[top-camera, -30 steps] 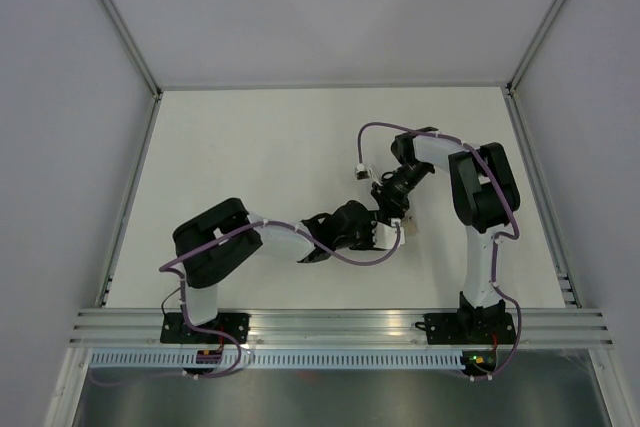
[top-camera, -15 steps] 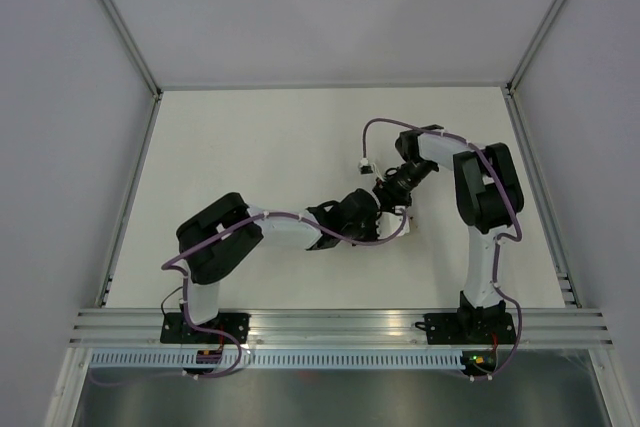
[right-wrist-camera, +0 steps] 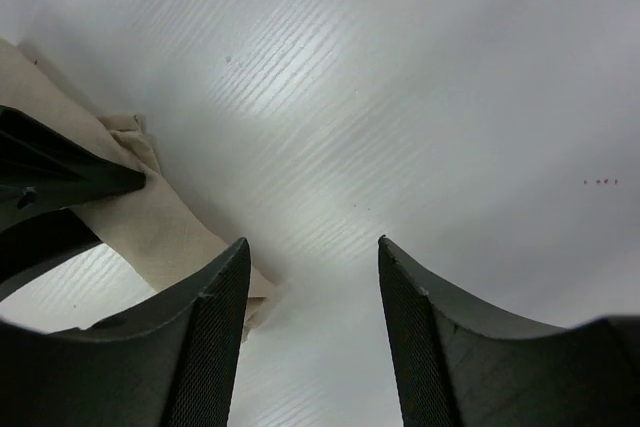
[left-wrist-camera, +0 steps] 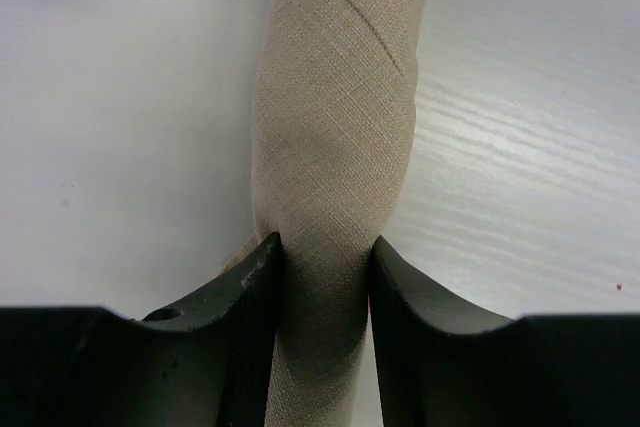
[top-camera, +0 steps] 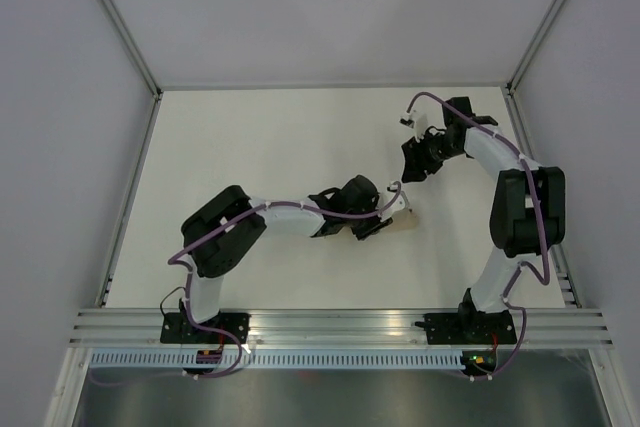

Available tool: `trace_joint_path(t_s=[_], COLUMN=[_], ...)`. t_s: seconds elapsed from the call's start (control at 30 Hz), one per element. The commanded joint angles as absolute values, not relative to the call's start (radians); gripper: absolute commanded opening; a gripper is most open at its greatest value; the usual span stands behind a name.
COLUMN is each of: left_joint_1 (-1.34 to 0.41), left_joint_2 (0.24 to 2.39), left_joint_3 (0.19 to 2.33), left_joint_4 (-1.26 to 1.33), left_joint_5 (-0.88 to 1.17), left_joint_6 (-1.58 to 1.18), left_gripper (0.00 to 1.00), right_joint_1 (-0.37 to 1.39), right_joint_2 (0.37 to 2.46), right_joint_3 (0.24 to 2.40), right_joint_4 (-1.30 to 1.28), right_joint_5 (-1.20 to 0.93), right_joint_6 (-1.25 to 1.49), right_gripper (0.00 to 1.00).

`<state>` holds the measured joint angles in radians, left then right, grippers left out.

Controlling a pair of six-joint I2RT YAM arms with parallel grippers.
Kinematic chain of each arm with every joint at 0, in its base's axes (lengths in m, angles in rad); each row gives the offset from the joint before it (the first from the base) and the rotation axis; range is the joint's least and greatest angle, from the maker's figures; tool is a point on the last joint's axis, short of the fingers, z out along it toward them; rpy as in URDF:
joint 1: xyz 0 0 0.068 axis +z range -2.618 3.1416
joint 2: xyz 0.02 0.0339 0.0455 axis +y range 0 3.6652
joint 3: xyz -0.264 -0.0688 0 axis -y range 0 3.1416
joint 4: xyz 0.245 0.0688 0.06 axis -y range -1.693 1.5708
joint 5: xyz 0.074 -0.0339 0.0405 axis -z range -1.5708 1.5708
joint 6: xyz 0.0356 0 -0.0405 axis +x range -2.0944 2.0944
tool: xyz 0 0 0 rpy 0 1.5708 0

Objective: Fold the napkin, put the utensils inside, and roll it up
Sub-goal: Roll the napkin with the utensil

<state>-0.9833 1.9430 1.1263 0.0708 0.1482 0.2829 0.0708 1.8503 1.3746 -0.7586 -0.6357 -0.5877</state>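
The napkin (left-wrist-camera: 335, 127) is a tight beige roll lying on the white table, with a diagonal fold edge near its far end. My left gripper (left-wrist-camera: 322, 242) is shut on the roll, one jaw pressed against each side. From above, only a small beige end of the napkin (top-camera: 403, 217) shows beside the left gripper (top-camera: 385, 215). My right gripper (top-camera: 412, 162) hangs open and empty over bare table at the back right, apart from the roll. In the right wrist view the napkin (right-wrist-camera: 150, 217) lies at the left, beyond the open right gripper (right-wrist-camera: 312, 242). The utensils are hidden.
The white table (top-camera: 260, 147) has raised walls on its left, back and right sides. An aluminium rail (top-camera: 340, 322) runs along its near edge by the arm bases. A dark finger of the left gripper (right-wrist-camera: 50, 172) reaches into the right wrist view.
The right gripper has opened and drawn away from the napkin toward the back right. The left gripper has shifted slightly right and closed in on the roll.
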Motion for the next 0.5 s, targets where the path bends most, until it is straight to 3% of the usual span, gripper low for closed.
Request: trace_joint_path(t_s=[0.0, 0.47], left_joint_1=[-0.979, -0.980], left_joint_2=[2.011, 2.129], left_joint_3=[1.198, 1.328], left_joint_4=[-0.037, -0.080], left_joint_5=[0.158, -0.037], left_joint_6=[0.112, -0.320], left_gripper=[0.44, 0.45], right_joint_1=[0.064, 0.026], right_joint_2=[1.761, 1.597], right_joint_3=[1.309, 1.078], right_joint_4=[-0.700, -0.661], right_joint_5=[-0.557, -0.440], right_joint_6=[-0.508, -0.503], right_gripper=[0.59, 0.56])
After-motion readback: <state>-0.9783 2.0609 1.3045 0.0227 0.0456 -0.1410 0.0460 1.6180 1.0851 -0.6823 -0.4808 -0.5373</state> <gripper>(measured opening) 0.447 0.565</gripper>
